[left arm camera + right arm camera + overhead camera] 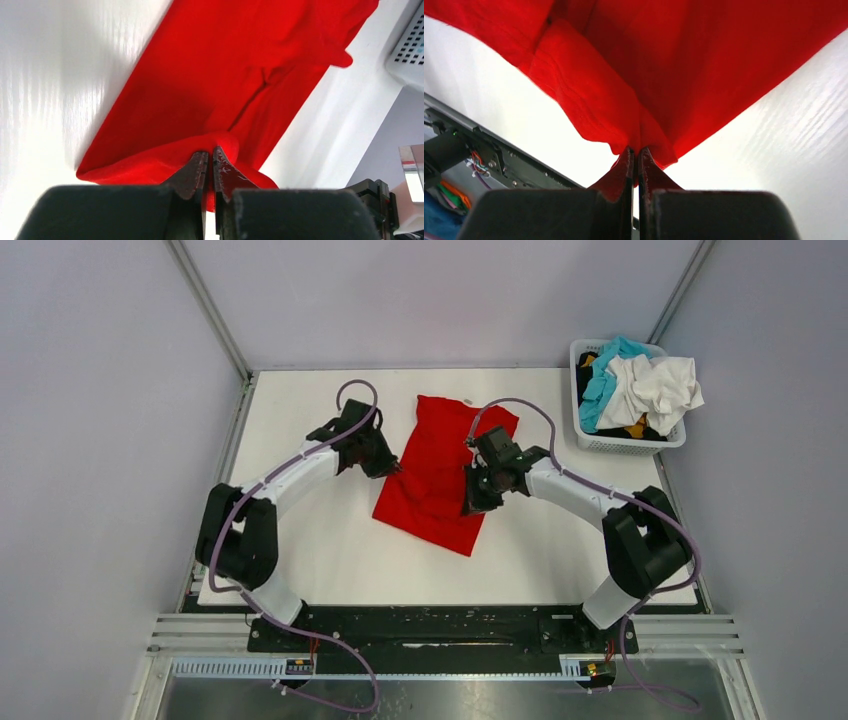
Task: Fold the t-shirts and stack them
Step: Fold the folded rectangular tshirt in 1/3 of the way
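I worked on a smooth white table top point(300, 540) that caught soft streaks of light. It was closed in by plain pale grey walls point(100, 390), with slanting metal posts point(210, 310) rising at the far corners and a black rail point(450, 630) carrying my bases along the near edge. In the far right corner stood a white plastic lattice basket point(625, 443), heaped with a crumpled teal-blue shirt point(603, 380) and a crumpled white shirt point(655, 385), well apart from both of my arms. The bright red cloth t-shirt point(435, 465) lay in the middle of the table as a long, fairly narrow shape. It ran from near the far edge back toward me and was slightly skewed, with its near end towards my left. It lay directly between my two wrists. My left gripper point(210, 155) was at the shirt's left edge, about halfway along it. Its jaws were clenched tight on a small raised hump of the red cloth, and the rest of the shirt spread flat on the table beyond my fingertips. My right gripper point(636, 152) was at the opposite, right edge. It too was pinched closed on the fabric, which drew up into a peak at my fingertips, with the folded layers fanning out above them in my wrist view.
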`<state>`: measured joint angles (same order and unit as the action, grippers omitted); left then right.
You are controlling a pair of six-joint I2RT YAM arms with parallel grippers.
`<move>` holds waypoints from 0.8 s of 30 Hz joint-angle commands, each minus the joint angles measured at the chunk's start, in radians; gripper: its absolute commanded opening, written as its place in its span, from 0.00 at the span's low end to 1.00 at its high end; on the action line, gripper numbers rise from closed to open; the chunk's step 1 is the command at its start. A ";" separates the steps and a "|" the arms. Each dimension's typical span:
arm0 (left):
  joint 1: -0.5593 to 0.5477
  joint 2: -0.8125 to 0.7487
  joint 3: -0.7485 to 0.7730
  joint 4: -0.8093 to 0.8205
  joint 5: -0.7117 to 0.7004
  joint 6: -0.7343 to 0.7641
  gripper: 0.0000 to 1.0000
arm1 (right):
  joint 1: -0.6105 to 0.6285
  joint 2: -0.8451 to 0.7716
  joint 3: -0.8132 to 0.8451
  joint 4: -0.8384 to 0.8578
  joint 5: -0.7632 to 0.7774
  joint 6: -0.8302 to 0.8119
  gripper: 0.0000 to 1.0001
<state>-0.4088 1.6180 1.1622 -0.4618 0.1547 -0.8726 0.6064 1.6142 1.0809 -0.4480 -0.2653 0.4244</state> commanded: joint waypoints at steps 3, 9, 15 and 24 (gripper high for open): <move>0.026 0.100 0.166 -0.003 -0.024 0.036 0.00 | -0.088 0.082 0.085 0.005 -0.061 -0.028 0.00; 0.038 0.242 0.305 -0.043 -0.023 0.049 0.00 | -0.152 0.156 0.148 0.017 -0.073 -0.020 0.00; 0.045 0.337 0.400 -0.050 -0.018 0.061 0.11 | -0.200 0.225 0.189 0.034 -0.039 0.005 0.09; 0.096 0.471 0.661 -0.127 0.011 0.084 0.85 | -0.339 0.293 0.334 0.033 0.091 0.066 0.60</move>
<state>-0.3466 2.0666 1.6810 -0.5659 0.1513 -0.8051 0.3553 1.9179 1.3293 -0.4290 -0.2695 0.4484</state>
